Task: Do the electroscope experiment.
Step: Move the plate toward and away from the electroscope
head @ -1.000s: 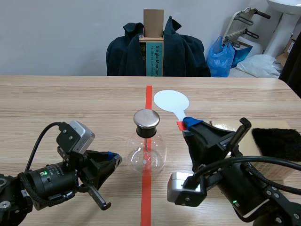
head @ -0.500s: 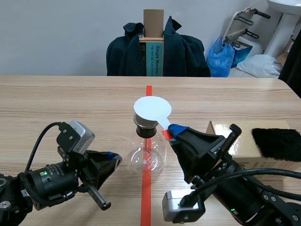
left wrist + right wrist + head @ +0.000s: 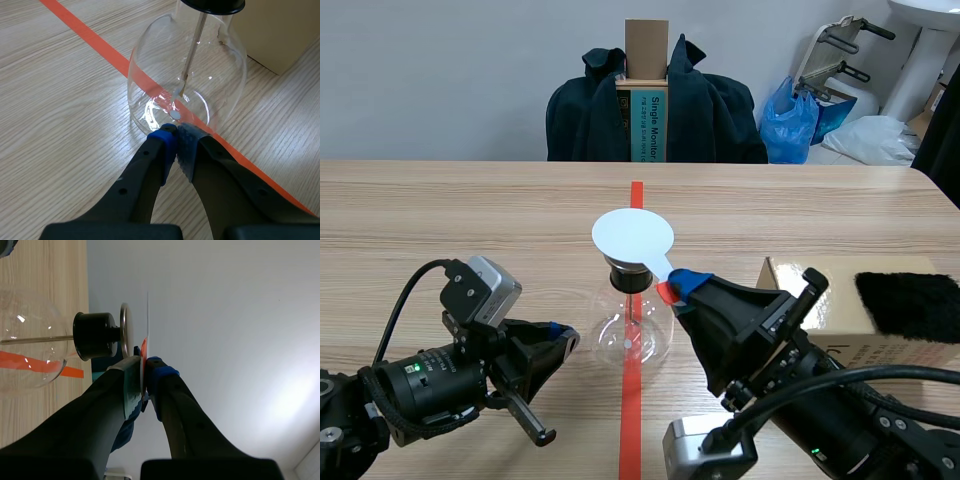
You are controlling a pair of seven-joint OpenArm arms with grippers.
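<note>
1. The right gripper (image 3: 145,366) was clamped on the red-taped handle of the white paddle (image 3: 633,238), the thin handle pinched between its grey-green pad (image 3: 131,385) and its blue pad (image 3: 159,374)
2. Just ahead of those fingertips the paddle's round disc lay flat over the metal cap (image 3: 123,330) of the electroscope (image 3: 632,335); the right wrist view showed the two faces parallel, with a slim gap between them
3. Below the cap sat the black stopper (image 3: 95,336), and from it a thin rod (image 3: 194,45) ran down into the glass flask (image 3: 150,75), which stood upright on the orange-red tape line (image 3: 630,420)
4. The left gripper (image 3: 175,132) was closed with nothing in it, its pads pressed together; it sat low over the table (image 3: 440,220) with its tips just beside the base of the flask, and whether they touched the glass could not be told
5. Past the flask from the left gripper, and right beside the right arm, stood a cardboard box (image 3: 820,300) with a black furry cloth (image 3: 910,300) lying on top of it
6. Well beyond both grippers, across the table's far edge, a dark jacket (image 3: 710,115) hung over a chair, with a blue bag (image 3: 790,120) beside it
</note>
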